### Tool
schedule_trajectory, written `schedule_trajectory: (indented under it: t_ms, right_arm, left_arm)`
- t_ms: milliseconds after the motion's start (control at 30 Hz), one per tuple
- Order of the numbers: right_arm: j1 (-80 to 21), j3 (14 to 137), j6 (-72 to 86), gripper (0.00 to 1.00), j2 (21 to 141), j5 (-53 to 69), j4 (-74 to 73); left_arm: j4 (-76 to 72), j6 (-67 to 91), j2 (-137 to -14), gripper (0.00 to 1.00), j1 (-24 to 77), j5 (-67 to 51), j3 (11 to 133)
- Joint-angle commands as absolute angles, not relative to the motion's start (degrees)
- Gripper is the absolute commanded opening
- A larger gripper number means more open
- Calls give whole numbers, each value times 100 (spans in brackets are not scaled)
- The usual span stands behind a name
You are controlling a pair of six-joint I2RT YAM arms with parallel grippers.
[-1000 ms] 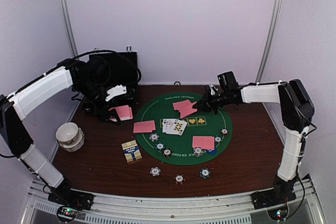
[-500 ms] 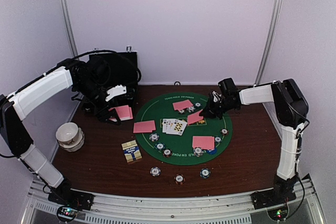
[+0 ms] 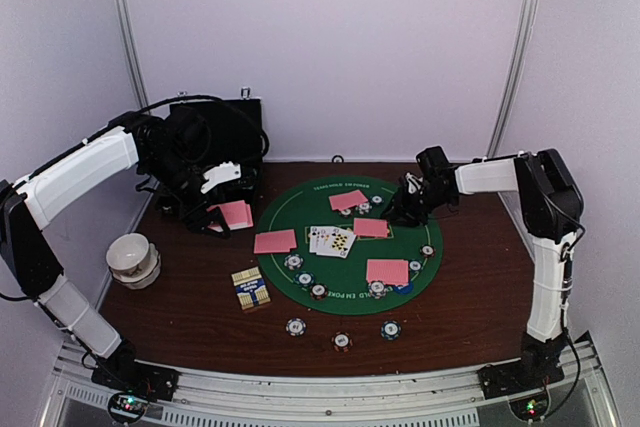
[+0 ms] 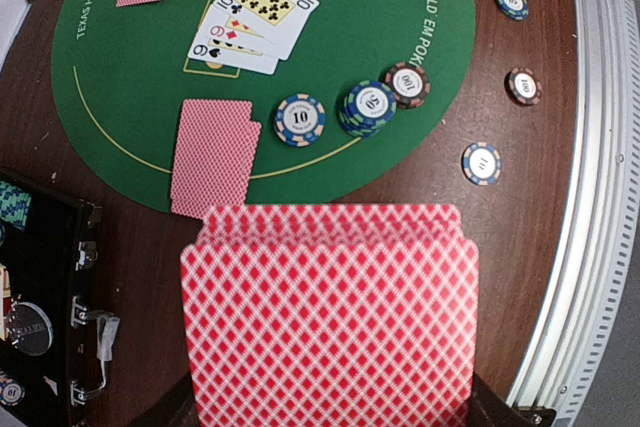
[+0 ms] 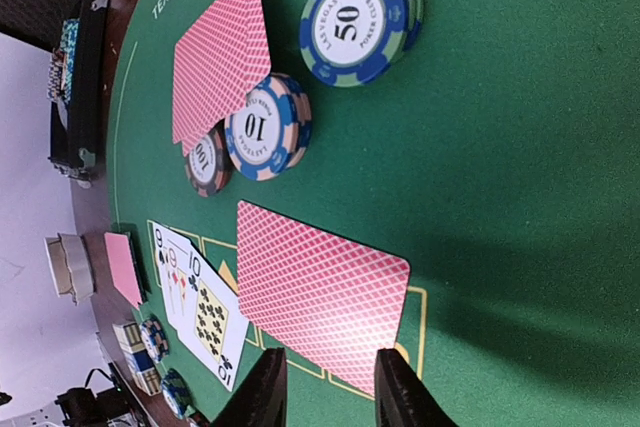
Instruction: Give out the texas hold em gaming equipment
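a: state of the left claw?
b: pinched shut on a fanned stack of pink-backed cards, near the table's far left corner.
a: and the right claw?
b: spread, low over the green mat; one pink-backed card lies flat just ahead of it, beside the face-up cards.

Two robot arms. The left arm and right arm wear smooth white shells on their long links, with black joints between. Black cables loop over the left arm. The right tool ends in two dark, rounded fingers.
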State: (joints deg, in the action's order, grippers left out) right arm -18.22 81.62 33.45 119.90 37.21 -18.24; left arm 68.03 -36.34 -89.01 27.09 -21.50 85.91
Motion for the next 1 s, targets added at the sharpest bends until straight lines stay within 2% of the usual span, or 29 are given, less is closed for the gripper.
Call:
schedule_trajectory:
  t_ms: [0,267,567,967]
  right_arm:
    - [-1802,8428,3118,39,11763,3527,-2279]
    - [-1875,8572,2917,62,11278,3262,-2872]
    - [-2672,8538,3470,84,10492,3192,-2347]
    - [-4069,8673,5128,90,10831,4173,-428]
  left_arm:
    - [6757,-3641,-8782,0,2689,-2301,8646]
    - [6760,-3656,-8769,0,2689,-2263,8572]
    - [6644,-3608,-8798,0,2689,-2405,8502]
    - [6568,-3595,-8819,0,2689,-2450,8491]
